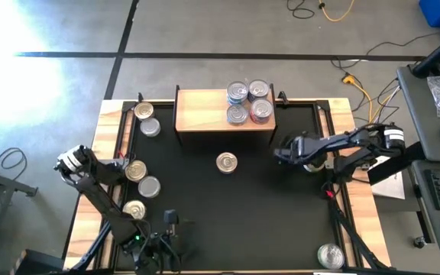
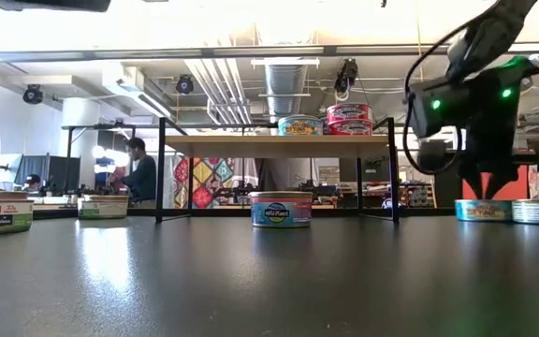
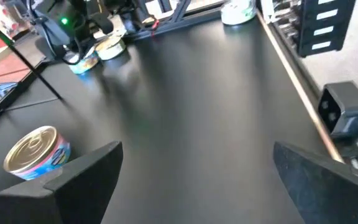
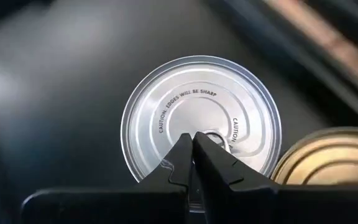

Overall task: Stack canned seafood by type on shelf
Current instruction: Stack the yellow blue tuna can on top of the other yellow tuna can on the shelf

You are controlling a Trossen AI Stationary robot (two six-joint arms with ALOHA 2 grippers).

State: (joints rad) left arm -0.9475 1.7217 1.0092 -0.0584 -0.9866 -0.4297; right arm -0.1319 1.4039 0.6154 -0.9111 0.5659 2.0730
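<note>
While the high view gives the whole layout, it hides the tins under the right gripper (image 1: 281, 155); the right wrist view shows them well: a silver-lid tin (image 4: 201, 124) directly below the fingertips, and a gold-lid tin (image 4: 328, 158) touching it or just beside it. There the two fingers are pressed together w/ nothing between them, above the silver lid near its pull tab; whether they touch the lid I cannot tell.

The low view shows what the top view cannot: on the shelf (image 1: 205, 111) the tins stand in two layers, a red-label tin (image 2: 349, 113) on another one, w/ a blue-label tin (image 2: 300, 125) beside. From above they are four lids at the shelf's right part.

A lone gold-lid tin (image 1: 226, 163) w/ blue label stands on the table (image 1: 235, 221) in front of the shelf, well apart from both grippers.

The left gripper (image 3: 191, 180) waits near the table's front-left, fingers wide apart and empty. More tins lie along the left edge, one at the front-right corner.
</note>
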